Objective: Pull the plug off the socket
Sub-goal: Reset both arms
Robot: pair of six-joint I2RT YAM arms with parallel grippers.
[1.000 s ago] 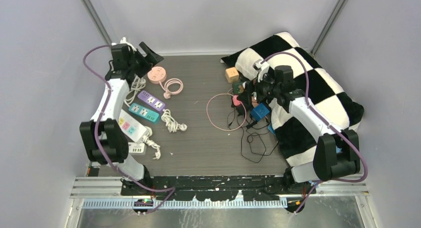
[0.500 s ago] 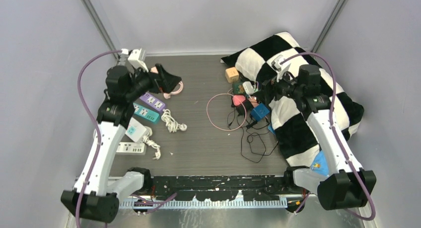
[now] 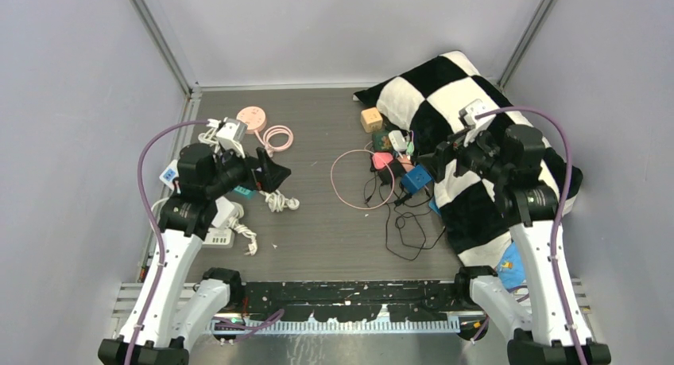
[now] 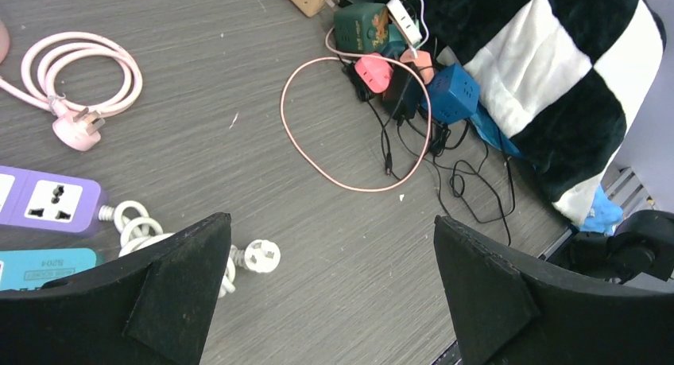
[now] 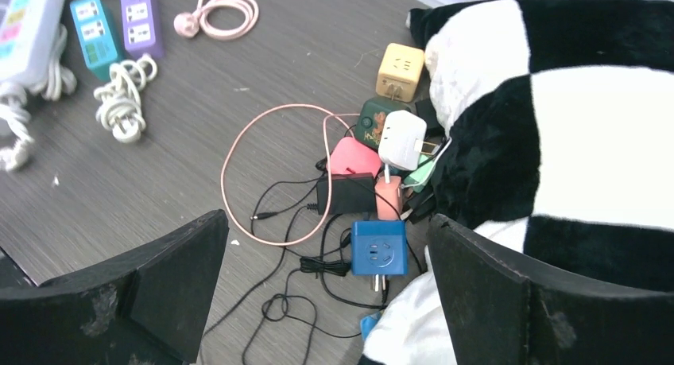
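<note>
A cluster of plugs and cube sockets lies mid-table beside the pillow: a blue cube socket (image 5: 379,253) (image 3: 415,178) (image 4: 455,92), a black adapter (image 5: 346,193), a pink adapter (image 5: 354,157), a white adapter (image 5: 401,139), a green cube (image 5: 373,118) and a tan cube (image 5: 400,71). I cannot tell which plug sits in which socket. My left gripper (image 3: 270,174) (image 4: 334,301) is open and empty, high above the table right of the power strips. My right gripper (image 3: 439,153) (image 5: 326,301) is open and empty, high above the cluster.
A black-and-white checkered pillow (image 3: 493,142) fills the right side. A purple strip (image 5: 139,19), teal strip (image 5: 93,31) and white strip (image 3: 214,238) lie at the left with coiled white cords (image 3: 276,199). A pink round socket (image 3: 251,117) sits at the back. A pink cable loop (image 3: 358,182) and black wires (image 3: 409,230) trail from the cluster.
The right arm has risen and the left arm has drawn back toward the near edge. The left gripper left the far left corner. The right gripper pulled away from the cluster. Nothing was taken hold of.
</note>
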